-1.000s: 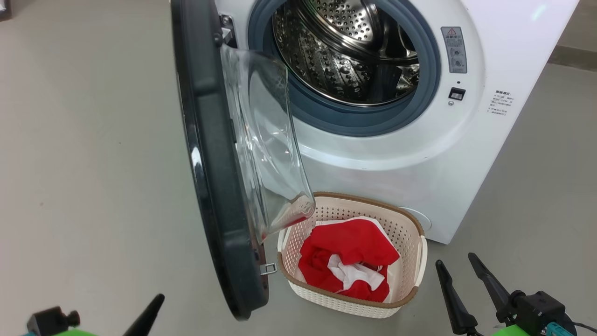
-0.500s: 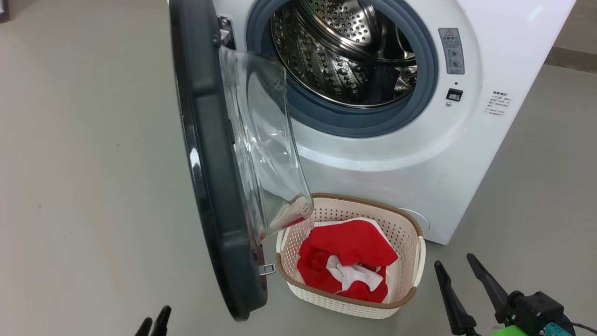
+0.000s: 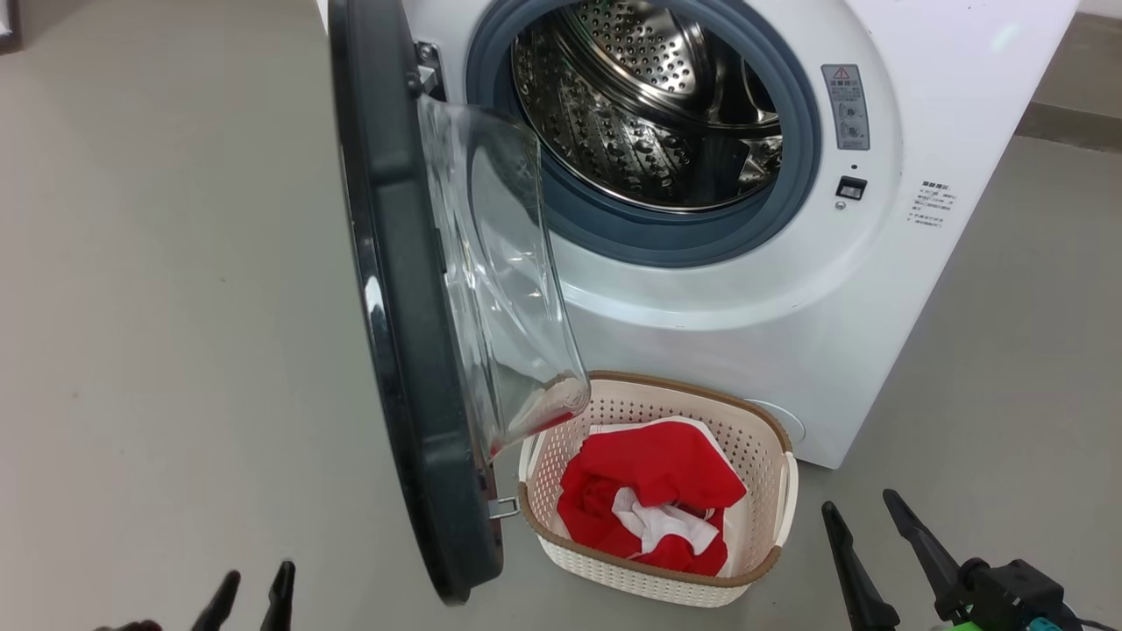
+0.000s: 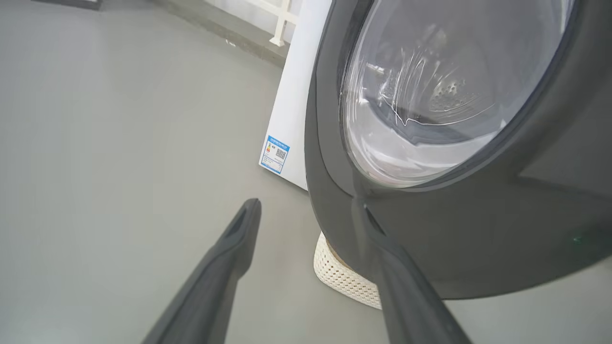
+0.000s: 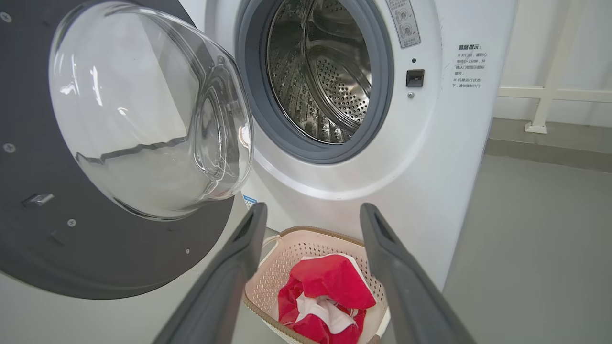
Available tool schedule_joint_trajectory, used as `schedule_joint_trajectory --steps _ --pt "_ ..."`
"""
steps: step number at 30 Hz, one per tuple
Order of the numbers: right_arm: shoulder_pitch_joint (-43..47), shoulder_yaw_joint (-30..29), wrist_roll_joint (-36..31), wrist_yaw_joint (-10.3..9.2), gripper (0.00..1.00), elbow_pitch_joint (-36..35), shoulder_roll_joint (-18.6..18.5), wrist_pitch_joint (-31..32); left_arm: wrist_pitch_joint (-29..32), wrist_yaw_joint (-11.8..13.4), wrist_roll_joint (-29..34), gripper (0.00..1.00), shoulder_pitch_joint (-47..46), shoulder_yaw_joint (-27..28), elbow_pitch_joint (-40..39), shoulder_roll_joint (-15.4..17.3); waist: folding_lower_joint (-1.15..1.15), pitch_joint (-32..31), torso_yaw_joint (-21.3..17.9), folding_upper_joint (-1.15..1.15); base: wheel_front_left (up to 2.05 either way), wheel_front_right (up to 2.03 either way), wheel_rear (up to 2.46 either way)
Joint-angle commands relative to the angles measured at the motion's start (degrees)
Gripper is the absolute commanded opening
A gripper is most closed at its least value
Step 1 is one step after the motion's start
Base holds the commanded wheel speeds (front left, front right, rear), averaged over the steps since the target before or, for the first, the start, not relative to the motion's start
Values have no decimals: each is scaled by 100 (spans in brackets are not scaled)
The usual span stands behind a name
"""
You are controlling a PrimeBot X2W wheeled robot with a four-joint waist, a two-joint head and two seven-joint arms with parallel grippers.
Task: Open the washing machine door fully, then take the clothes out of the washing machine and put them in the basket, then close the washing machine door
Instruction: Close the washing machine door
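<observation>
The washing machine [image 3: 745, 298] stands with its door [image 3: 412, 350] swung out to the left, edge-on in the head view. The steel drum [image 3: 649, 114] shows bare metal. Red and white clothes [image 3: 657, 473] lie in the basket [image 3: 631, 570] on the floor below the opening. My left gripper [image 3: 257, 587] is open at the bottom left, left of the door and apart from it. In the left wrist view this gripper [image 4: 306, 210] points at the door's [image 4: 478, 229] lower outer rim, with the basket [image 4: 339, 277] behind. My right gripper [image 3: 859, 513] stands open to the right of the basket. It [image 5: 313, 212] hangs empty.
Grey floor spreads left and right of the machine. A small blue label [image 4: 276, 154] sits low on the machine's side. The door's metal latch [image 3: 504, 506] sticks out close to the basket's left rim. A white railing [image 5: 545, 95] and a wall base run behind on the right.
My left gripper has gone from shut to open. The head view has shifted slightly. The right gripper, door and basket stay put.
</observation>
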Motion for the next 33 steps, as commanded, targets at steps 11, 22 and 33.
schedule_joint_trajectory --steps 11,22,33 --pt "-55 25 -38 36 100 -154 -52 -37 -70 -36 2482 100 108 1857 -845 -886 0 5 -17 0 0 0 0" --pt "-35 -65 -52 36 100 -174 -58 -37 -71 -36 3796 100 449 2282 -1385 -1420 0 10 -49 0 0 0 0" --pt "-45 -74 -58 36 100 -175 -70 -37 -71 -36 3910 100 449 2349 -1447 -1509 0 24 -57 0 0 0 0"
